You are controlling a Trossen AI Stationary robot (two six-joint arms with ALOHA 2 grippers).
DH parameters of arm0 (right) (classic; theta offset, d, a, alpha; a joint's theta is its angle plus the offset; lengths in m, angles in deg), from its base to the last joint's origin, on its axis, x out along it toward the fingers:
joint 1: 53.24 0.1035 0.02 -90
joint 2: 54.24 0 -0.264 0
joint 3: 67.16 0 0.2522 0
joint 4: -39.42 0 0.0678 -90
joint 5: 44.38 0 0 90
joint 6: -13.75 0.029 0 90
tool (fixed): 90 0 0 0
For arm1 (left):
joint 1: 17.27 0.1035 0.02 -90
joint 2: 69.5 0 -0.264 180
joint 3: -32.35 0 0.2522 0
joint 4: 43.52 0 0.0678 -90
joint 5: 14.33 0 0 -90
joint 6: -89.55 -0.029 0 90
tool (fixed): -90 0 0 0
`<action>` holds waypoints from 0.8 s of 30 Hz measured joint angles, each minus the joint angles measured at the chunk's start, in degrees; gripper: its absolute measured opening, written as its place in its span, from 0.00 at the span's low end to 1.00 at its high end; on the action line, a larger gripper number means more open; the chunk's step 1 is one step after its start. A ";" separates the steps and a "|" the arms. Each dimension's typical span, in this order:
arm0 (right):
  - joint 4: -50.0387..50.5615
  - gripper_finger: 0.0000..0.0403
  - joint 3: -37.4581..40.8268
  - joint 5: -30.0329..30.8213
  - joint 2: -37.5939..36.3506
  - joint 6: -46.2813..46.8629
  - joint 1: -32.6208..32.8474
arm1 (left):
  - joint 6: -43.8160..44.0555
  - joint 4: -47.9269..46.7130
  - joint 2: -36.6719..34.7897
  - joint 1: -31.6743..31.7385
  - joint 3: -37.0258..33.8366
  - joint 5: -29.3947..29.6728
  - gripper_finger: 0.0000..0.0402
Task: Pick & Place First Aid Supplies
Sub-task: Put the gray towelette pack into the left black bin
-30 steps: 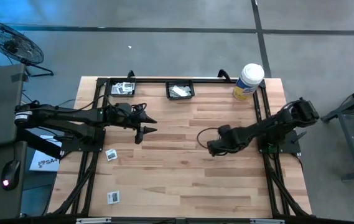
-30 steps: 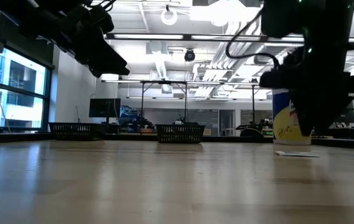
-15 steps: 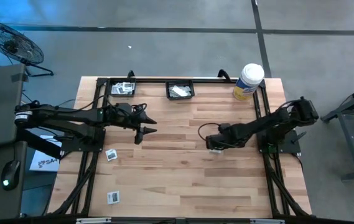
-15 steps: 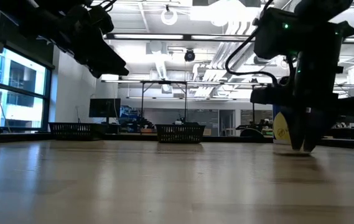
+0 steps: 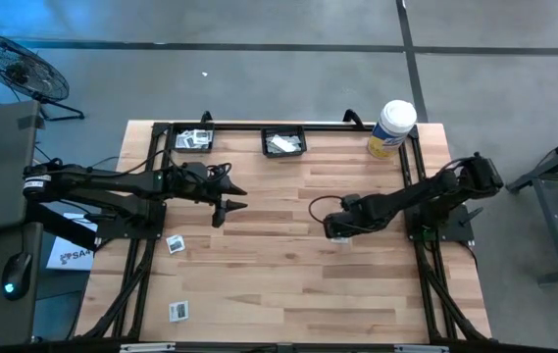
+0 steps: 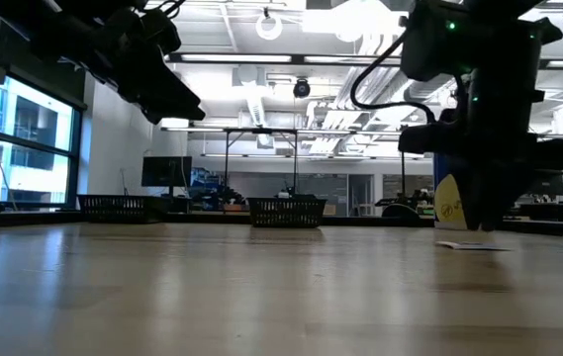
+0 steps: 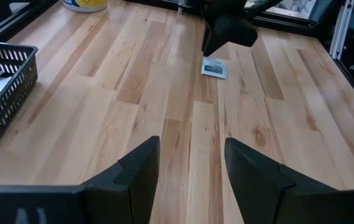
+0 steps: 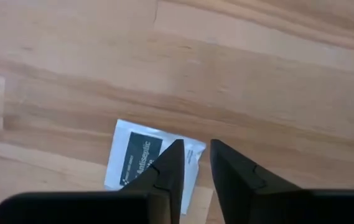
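Seen from above, the left claw hangs open and empty over the pale wooden plank surface, near two white square packets with dark printed centres. Right of centre, the right claw hovers just over a flat white antiseptic packet with a dark panel, fingers narrowly parted, holding nothing. A good pick probably means lowering until both tips straddle one packet edge, then closing gently.
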 joint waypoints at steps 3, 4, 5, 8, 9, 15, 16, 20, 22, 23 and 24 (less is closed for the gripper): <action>-0.04 0.20 -0.02 -0.13 0.06 -0.33 0.49 | 0.00 0.00 0.00 0.00 0.00 0.02 0.44; -0.24 0.21 -0.02 -0.27 0.28 -0.31 0.62 | 0.00 0.00 0.00 0.00 0.00 0.01 0.44; -0.28 0.22 -0.02 -0.31 0.53 -0.25 0.76 | 0.00 0.00 0.00 0.01 0.00 0.02 0.44; -0.21 0.25 0.00 -0.33 1.82 -0.07 0.78 | 0.16 0.02 0.00 0.00 0.00 0.02 0.44; -0.28 0.26 0.00 -0.33 2.33 -0.02 0.78 | 0.28 0.02 0.00 0.00 0.00 0.02 0.44; -1.78 0.25 -0.19 -1.68 4.65 -0.21 -0.01 | 0.58 0.02 0.00 0.00 0.00 0.02 0.44; -1.95 0.24 -0.18 -1.66 4.69 -0.76 -0.03 | 0.59 0.02 0.00 0.00 0.00 0.02 0.44; -2.42 0.20 -0.13 -1.74 4.74 -1.14 -0.03 | 0.59 0.02 0.00 0.00 0.00 0.02 0.44; -2.57 0.17 -0.13 -1.77 4.76 -1.14 -0.03 | 0.59 0.02 0.00 0.00 0.00 0.02 0.44; -2.68 0.16 -0.13 -1.76 4.76 -1.14 -0.04 | 0.59 0.02 0.00 0.01 0.00 0.02 0.44; -2.74 0.14 -0.13 -1.66 4.78 -1.14 -0.05 | 0.59 0.03 0.00 0.02 0.00 0.00 0.44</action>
